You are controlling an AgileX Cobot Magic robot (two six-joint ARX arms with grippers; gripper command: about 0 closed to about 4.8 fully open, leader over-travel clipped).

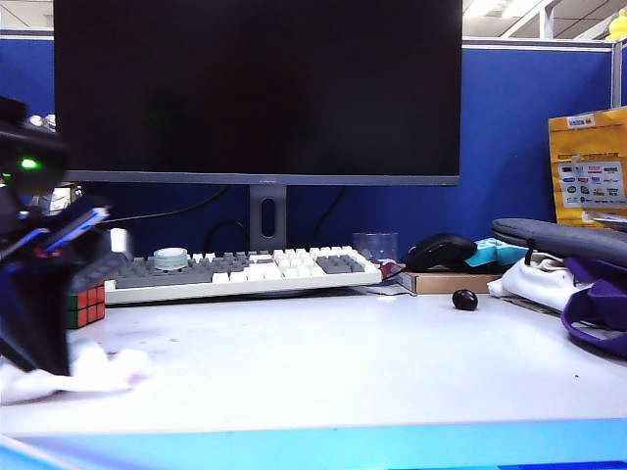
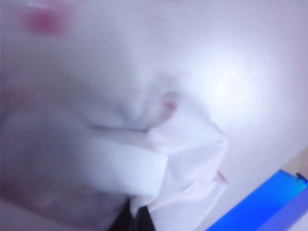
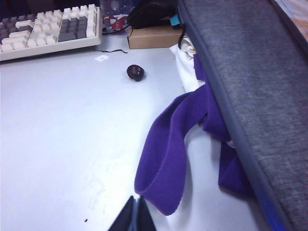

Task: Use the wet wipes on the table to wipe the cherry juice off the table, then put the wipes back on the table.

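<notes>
- Left gripper, low at the table's left edge, clamped the wet wipes
- Right gripper, fingers together, hung beside a purple strap

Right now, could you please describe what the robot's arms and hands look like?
The left arm is black, with a glowing green light and a blue-edged panel. The left hand and the right hand show only dark fingertips, tapering on the right.
</notes>
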